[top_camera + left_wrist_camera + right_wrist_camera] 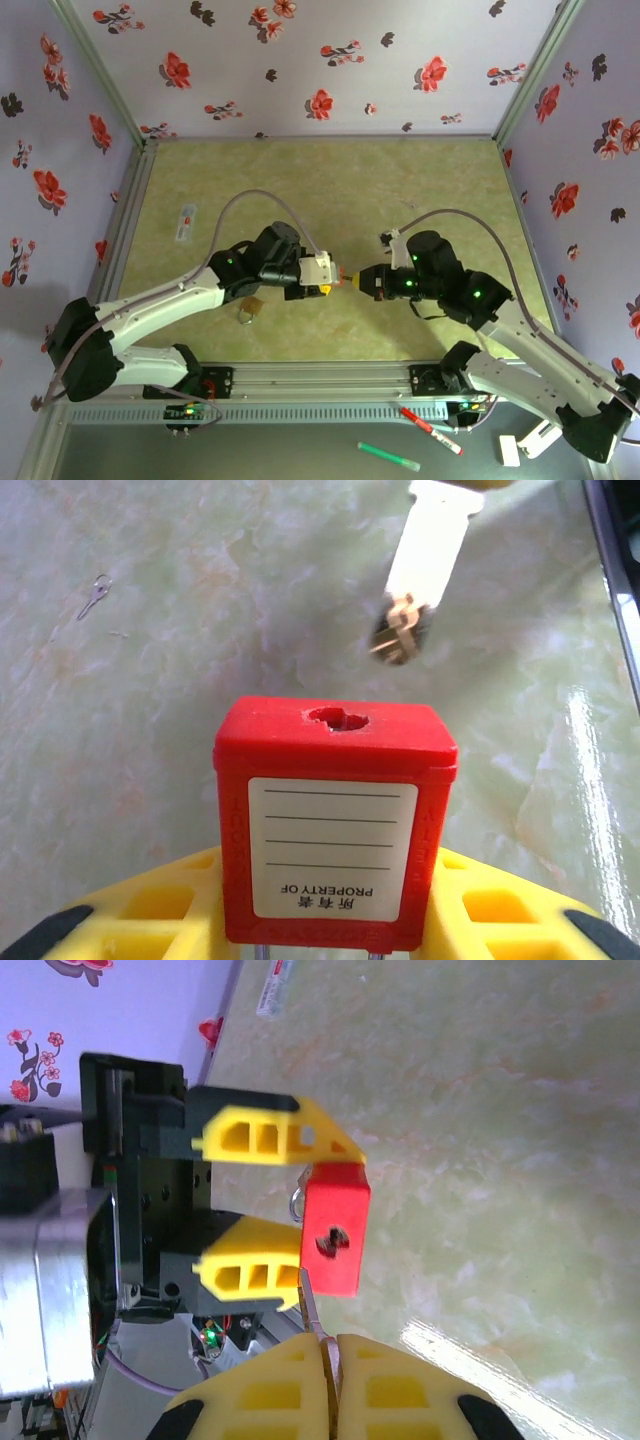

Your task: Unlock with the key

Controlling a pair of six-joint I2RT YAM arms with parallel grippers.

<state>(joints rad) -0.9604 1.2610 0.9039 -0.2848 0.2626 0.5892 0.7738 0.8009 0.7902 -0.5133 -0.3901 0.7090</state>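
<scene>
My left gripper (323, 275) is shut on a red padlock (335, 825), its yellow fingers (150, 910) pressing the body's two sides. The keyhole (338, 718) faces the right arm. My right gripper (333, 1345) is shut on the key (312, 1310), and the thin metal blade sticks out from between the pads. In the right wrist view the blade tip lies beside the lower left edge of the padlock (335, 1235), off from the keyhole (333, 1243). In the left wrist view the key (428, 555) hangs above and to the right of the keyhole, apart from it.
A brass padlock (249, 311) lies on the table just below the left arm. A small wire ring (95, 595) rests on the green mat. A label (184, 222) sits at the left edge. Markers (430, 430) lie beyond the front rail (320, 378).
</scene>
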